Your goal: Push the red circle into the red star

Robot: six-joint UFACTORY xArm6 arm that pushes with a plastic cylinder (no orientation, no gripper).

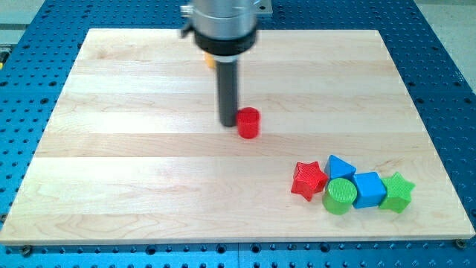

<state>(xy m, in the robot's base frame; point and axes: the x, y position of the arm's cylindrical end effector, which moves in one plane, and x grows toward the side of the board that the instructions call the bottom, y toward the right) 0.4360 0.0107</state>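
Note:
The red circle (248,123) stands near the board's middle, slightly toward the view's top. My tip (227,123) rests on the board just to the circle's left, touching or nearly touching it. The red star (309,180) lies toward the view's lower right, well away from the circle, down and to the right of it. The star sits at the left end of a cluster of blocks.
Beside the star are a green circle (340,196), a blue triangle-like block (340,167), a blue cube (369,189) and a green star (397,192). An orange block (210,62) shows partly behind the rod near the view's top. The wooden board (134,149) lies on a blue perforated table.

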